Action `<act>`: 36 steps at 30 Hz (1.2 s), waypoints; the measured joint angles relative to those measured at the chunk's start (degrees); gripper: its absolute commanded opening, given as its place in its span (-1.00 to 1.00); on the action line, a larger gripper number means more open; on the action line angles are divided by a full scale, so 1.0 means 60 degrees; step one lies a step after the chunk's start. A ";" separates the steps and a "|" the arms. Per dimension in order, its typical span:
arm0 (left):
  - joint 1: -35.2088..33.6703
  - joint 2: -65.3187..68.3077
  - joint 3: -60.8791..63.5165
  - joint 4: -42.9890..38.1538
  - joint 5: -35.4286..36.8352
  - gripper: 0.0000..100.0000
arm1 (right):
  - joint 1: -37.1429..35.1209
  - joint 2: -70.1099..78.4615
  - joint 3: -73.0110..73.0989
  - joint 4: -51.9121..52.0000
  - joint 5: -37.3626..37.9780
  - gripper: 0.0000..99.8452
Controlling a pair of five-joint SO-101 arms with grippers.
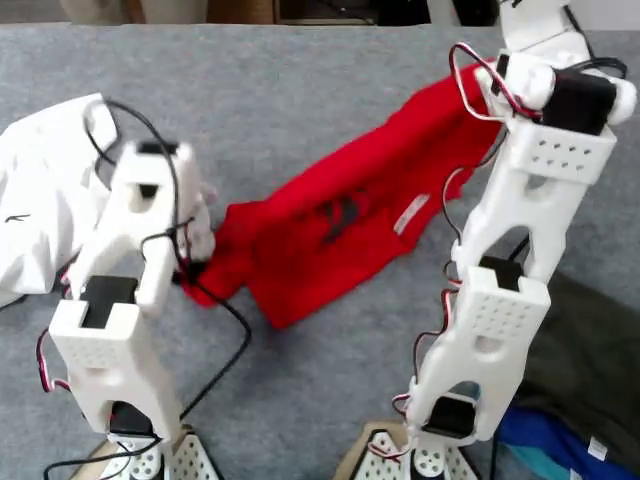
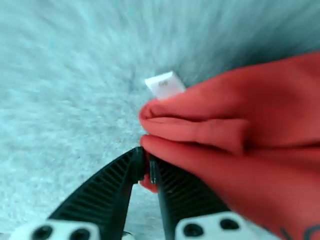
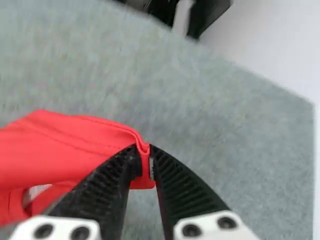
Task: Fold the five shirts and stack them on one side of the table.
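Red shirt: we should lay the left end down and let it go.
Left gripper: pinching its corner.
Right gripper: pinching its edge.

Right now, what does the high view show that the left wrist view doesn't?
High view: a white shirt on the left, a dark shirt and a blue shirt on the right. Left wrist view: the left pincer shut on a fold of the red shirt, a small white tag beside it. Both: the red shirt on the grey table.
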 measured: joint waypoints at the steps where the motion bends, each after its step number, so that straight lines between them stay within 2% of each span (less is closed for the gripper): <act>1: 0.0176 -0.0015 0.0454 -0.0249 -0.0161 -0.96 | 0.0000 0.0000 0.0425 0.0000 0.0234 -0.99; 4: 0.0571 -0.0308 0.1040 -0.0513 -0.0527 -0.91 | 0.0103 0.0015 0.1714 0.0000 0.0894 -0.99; 9: 0.0835 -0.0440 0.1289 -0.0322 -0.1011 -0.59 | 0.0117 0.0015 0.3546 0.0000 0.1890 -0.99; 14: 0.0234 -0.0440 0.0952 0.0000 -0.1187 -0.58 | 0.0132 0.0015 0.4967 0.0000 0.2447 -0.99; 21: -0.0923 -0.0425 -0.2344 0.1451 -0.1172 -0.58 | 0.0161 0.0015 0.6535 0.0000 0.3473 -0.99; 26: -0.0923 -0.0425 -0.4615 0.1670 -0.1172 -0.58 | 0.0366 0.0015 0.7282 -0.0044 0.4161 -0.99; 29: -0.0659 -0.0425 -0.5114 0.1172 -0.0967 -0.58 | 0.0396 0.0015 0.7751 -0.0410 0.4381 -0.99; 36: 0.0337 -0.0410 -0.5201 -0.0659 0.0894 -0.58 | 0.0454 0.0015 0.8484 -0.0938 0.4821 -0.99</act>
